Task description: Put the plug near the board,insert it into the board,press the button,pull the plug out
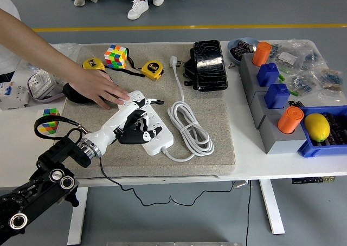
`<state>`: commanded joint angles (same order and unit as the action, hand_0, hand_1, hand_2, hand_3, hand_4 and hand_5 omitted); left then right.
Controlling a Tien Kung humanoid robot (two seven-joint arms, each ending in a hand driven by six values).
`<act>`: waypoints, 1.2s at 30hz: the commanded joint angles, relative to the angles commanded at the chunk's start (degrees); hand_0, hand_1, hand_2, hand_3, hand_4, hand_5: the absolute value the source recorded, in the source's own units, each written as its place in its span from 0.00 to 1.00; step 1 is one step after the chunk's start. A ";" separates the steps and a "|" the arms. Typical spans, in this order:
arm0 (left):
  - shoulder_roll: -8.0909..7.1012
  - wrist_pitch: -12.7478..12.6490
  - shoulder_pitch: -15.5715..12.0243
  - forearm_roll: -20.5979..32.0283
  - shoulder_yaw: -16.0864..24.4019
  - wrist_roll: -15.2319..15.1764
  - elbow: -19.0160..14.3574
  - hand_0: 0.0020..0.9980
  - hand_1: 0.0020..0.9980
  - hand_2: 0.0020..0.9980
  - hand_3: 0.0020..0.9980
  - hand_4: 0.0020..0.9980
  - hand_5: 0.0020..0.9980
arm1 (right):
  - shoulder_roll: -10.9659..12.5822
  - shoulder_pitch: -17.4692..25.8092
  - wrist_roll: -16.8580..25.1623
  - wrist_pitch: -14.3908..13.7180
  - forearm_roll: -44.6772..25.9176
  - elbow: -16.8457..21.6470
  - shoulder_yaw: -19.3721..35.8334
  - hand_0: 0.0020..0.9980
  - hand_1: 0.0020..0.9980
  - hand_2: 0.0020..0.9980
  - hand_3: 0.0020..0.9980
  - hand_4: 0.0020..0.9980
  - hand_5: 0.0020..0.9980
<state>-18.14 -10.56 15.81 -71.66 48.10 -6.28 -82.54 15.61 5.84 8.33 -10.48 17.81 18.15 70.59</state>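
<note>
Black plug [132, 133] — boxy — under left hand [135, 121] on white board [154, 135].

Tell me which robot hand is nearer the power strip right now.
Left. The left hand lies over the power strip, on the black plug. The right hand is out of view.

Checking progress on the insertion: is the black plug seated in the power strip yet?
Cannot tell. The left hand covers the black plug over the power strip, hiding its prongs.

white board [145, 128], black plug [132, 133] perhaps, yellow lemon [316, 126], multicoloured cube [115, 56], grey mat [217, 127].
</note>
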 joint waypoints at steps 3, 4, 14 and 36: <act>0.09 -3.45 -0.46 7.08 -0.65 -5.67 1.49 0.31 0.38 0.49 0.56 0.82 0.24 | 0.01 -0.03 -0.01 0.01 0.01 0.01 -0.09 0.55 0.60 0.54 0.51 0.84 0.36; 0.12 -4.13 -0.61 9.64 -0.83 -7.38 1.88 0.31 0.38 0.49 0.56 0.82 0.24 | 0.02 -0.06 -0.02 0.01 -0.02 -0.01 -0.15 0.55 0.60 0.54 0.51 0.84 0.36; 0.28 -5.60 -1.25 20.22 -1.01 -10.66 3.11 0.35 0.42 0.50 0.53 0.82 0.28 | 0.14 -0.06 -0.01 -0.03 -0.10 -0.03 -0.43 0.55 0.60 0.54 0.51 0.84 0.36; 0.10 -4.91 -1.46 18.08 -0.40 -9.80 1.81 0.35 0.42 0.50 0.54 0.82 0.29 | 0.01 0.15 -0.01 -0.02 -0.07 -0.03 -0.24 0.55 0.60 0.54 0.51 0.84 0.36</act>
<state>-18.04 -15.47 14.36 -53.58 47.69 -16.08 -80.74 15.62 6.00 8.32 -10.49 17.74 18.12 70.35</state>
